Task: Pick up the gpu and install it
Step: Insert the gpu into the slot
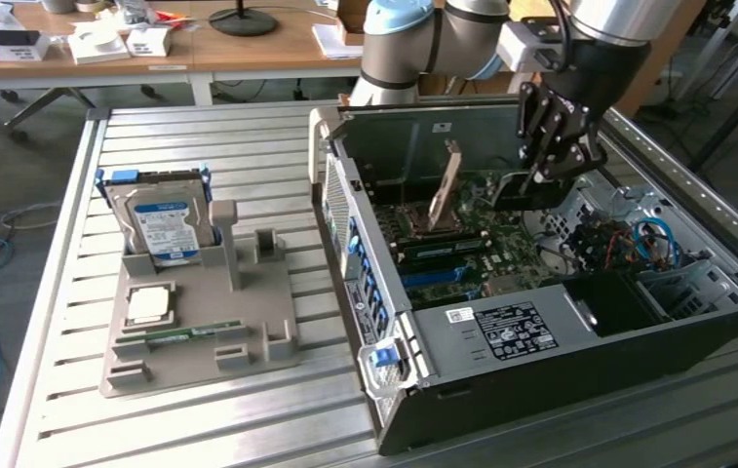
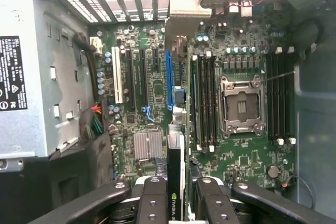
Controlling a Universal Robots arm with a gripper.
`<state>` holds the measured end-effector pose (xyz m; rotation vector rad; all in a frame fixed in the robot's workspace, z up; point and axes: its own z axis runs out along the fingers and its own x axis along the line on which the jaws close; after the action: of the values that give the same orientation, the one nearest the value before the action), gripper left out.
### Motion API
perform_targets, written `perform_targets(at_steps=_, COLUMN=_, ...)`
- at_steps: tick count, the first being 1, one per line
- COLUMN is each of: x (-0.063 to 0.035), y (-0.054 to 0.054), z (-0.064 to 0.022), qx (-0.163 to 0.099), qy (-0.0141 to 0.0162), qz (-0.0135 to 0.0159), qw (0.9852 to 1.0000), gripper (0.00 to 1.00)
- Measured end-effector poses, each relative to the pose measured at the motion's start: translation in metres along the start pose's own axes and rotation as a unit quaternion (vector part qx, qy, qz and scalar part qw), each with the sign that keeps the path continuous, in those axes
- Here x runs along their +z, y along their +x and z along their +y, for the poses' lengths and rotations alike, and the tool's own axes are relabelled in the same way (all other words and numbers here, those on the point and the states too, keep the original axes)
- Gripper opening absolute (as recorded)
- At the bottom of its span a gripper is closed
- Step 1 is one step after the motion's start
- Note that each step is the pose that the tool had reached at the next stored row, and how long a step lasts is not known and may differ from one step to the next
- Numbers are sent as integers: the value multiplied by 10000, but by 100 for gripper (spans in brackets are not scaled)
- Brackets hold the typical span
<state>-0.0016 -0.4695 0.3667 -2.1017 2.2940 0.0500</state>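
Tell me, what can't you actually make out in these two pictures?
- Exterior view: the gripper covers part of the motherboard.
- Wrist view: the gpu shows edge-on, hiding whether it is seated.
- Wrist view: the black label is cut off by the picture edge.
- Exterior view: print on the hard drive is too small.

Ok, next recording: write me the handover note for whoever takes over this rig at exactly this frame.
Pincer: shut on the gpu, holding its upper edge and reaching down into the open computer case.
gpu: edge-on above the motherboard, roughly in line with the blue slot, toward the front of the case.
Holder on the table: hard drive, CPU chip and memory stick sit in it.
Done: gpu picked up and brought inside the case.
Left: seating it; it does not look seated in any slot.
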Motion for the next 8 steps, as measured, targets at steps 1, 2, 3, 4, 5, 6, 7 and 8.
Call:
perform_targets(at_steps=1, x=12, y=1, z=5, qx=0, qy=0, qz=0, qw=10000, gripper=26)
perform_targets(at_steps=2, x=25, y=2, z=11, qx=0, qy=0, qz=0, qw=10000, gripper=26)
perform_targets(at_steps=3, x=40, y=4, z=18, qx=0, qy=0, qz=0, qw=10000, gripper=26)
perform_targets(at_steps=4, x=55, y=5, z=25, qx=0, qy=0, qz=0, qw=10000, gripper=26)
perform_targets(at_steps=5, x=73, y=6, z=32, qx=0, qy=0, qz=0, qw=10000, gripper=26)
perform_targets(at_steps=6, x=88, y=7, z=38, qx=0, qy=0, qz=-1, qw=10000, gripper=26)
perform_targets(at_steps=7, x=102, y=8, z=43, qx=0, qy=0, qz=0, qw=10000, gripper=26)
perform_targets(at_steps=8, x=114, y=9, z=47, qx=0, qy=0, qz=0, qw=10000, gripper=26)
